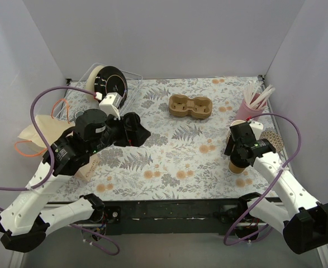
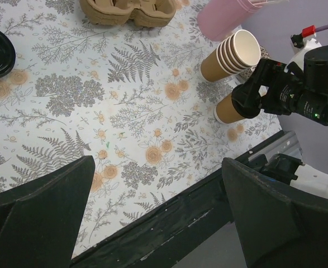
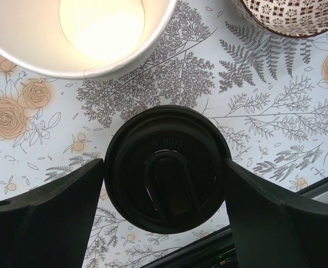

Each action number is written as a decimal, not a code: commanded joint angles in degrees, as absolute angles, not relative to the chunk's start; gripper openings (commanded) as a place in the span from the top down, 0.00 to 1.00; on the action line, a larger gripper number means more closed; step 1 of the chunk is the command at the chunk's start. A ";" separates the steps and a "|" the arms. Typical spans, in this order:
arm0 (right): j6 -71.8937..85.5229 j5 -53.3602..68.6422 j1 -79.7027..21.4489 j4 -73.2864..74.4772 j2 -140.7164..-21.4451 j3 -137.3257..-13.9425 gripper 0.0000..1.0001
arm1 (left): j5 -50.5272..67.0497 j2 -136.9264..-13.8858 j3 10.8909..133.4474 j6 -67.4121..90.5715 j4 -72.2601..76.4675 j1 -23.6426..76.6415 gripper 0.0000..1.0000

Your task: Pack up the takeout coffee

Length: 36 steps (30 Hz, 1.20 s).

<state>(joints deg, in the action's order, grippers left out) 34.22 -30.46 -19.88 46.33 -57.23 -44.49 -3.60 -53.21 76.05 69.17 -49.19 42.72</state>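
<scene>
The takeout coffee point(image 3: 166, 167), a kraft-brown cup with a black lid, stands on the floral table near the front right edge; it also shows in the top view point(image 1: 236, 166) and the left wrist view point(image 2: 226, 110). My right gripper point(image 3: 165, 187) straddles it from above, one finger touching each side of the lid; it shows in the top view point(image 1: 236, 156) too. My left gripper point(image 1: 134, 129) is open and empty, raised over the table's left side; in its wrist view point(image 2: 158, 223) only the table and its front edge lie between the fingers.
A brown pulp cup carrier point(image 1: 190, 106) sits at the back middle. A pink cup of straws point(image 1: 250, 109), a stack of open paper cups point(image 2: 231, 56) and a patterned bowl point(image 3: 292, 14) crowd the coffee's far side. Black lids in a clear rack point(image 1: 110, 81) and a paper bag point(image 1: 41, 131) lie left.
</scene>
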 commanded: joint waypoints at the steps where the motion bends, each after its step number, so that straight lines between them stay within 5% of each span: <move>1: 38.41 -25.31 -19.69 48.51 -57.48 -42.27 0.09 | -3.78 -54.23 77.87 68.03 -47.90 42.63 0.02; 11: 38.32 -26.45 -19.60 52.98 -56.07 -44.73 0.01 | -4.66 -54.41 78.66 68.11 -47.90 42.63 0.02; 36: 37.18 -29.35 -19.69 53.26 -51.77 -47.90 0.02 | -9.32 -53.26 78.84 66.98 -49.39 42.63 0.02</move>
